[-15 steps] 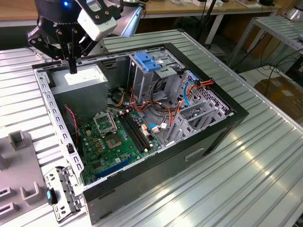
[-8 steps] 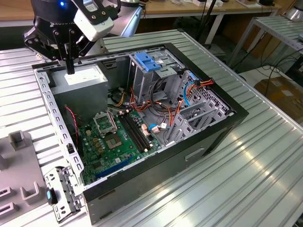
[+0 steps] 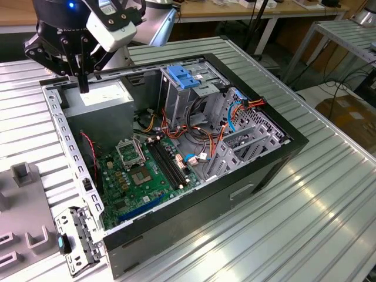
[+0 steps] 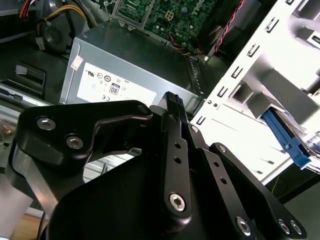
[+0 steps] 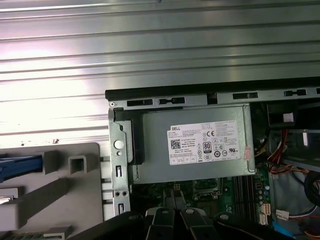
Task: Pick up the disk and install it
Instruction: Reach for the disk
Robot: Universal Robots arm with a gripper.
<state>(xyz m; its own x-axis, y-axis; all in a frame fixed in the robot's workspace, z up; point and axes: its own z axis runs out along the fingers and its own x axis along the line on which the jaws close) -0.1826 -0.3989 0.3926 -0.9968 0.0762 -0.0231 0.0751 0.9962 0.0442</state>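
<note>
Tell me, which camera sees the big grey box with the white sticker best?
The first wrist view. It faces the grey box squarely, so its whole top and sticker show. In the second wrist view the gripper covers part of it. In the exterior view it looks small, partly behind the gripper.
</note>
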